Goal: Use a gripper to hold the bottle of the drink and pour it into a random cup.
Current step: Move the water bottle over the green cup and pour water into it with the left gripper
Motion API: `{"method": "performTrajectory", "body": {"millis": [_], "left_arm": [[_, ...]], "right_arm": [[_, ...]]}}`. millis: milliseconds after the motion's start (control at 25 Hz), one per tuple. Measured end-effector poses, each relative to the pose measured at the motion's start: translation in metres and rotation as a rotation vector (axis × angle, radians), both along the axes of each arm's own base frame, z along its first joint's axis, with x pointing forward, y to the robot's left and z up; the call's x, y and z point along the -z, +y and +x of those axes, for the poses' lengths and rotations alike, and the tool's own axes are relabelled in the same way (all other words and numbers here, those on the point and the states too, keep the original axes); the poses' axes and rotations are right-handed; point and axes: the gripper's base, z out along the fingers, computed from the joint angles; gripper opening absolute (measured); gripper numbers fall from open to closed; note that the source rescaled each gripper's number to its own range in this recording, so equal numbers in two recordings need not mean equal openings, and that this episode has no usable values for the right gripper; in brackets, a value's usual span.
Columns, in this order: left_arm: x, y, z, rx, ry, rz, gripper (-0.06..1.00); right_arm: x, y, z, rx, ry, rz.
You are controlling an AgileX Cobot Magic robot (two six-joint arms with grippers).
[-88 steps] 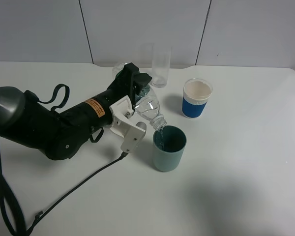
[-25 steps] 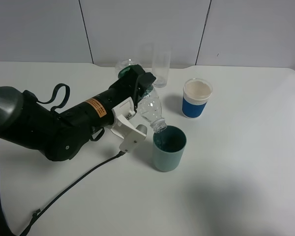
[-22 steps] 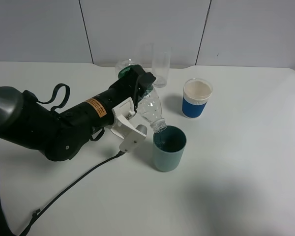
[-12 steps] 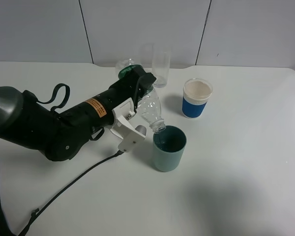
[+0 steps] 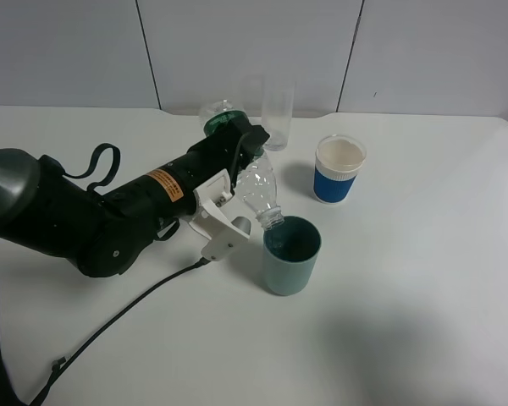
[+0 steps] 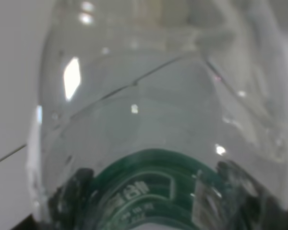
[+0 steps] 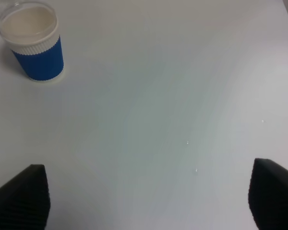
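We see the left gripper (image 5: 240,154) clamped on the bottle of the drink (image 5: 256,189) at its green-labelled lower part. The bottle is tilted neck-down to the right, with its open mouth just above the far-left rim of the cup (image 5: 289,260). No stream is visible, and the clear body looks largely empty, so we judge the pour to be at or near its end. What remains, at most, is to right the bottle. The right gripper (image 7: 144,196) hangs over bare table (image 5: 423,288), its dark fingers well apart and holding nothing.

The bottle (image 6: 149,120) is thin, glossy, ribbed plastic, and its label (image 6: 144,189) is a green band with pale lettering. The cup is a matte, opaque teal cylinder, darker inside. To the right and farther off stands a blue-and-white cup (image 5: 338,172), and beyond the bottle a tall clear glass (image 5: 278,117). The table is smooth and white.
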Motion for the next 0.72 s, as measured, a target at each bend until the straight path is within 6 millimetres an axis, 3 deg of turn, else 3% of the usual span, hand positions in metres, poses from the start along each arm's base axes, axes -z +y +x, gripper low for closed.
{"method": "performTrajectory", "body": {"millis": [520,720], "left_arm": [[-0.002,0.0,0.0,-0.003,-0.007,-0.014,0.02],[-0.015,0.003,0.0,-0.023,0.014,-0.088,0.02]], "right_arm": [[0.0,0.0,0.0,0.0,0.0,0.0],[0.0,0.0,0.0,0.0,0.0,0.0]]}}
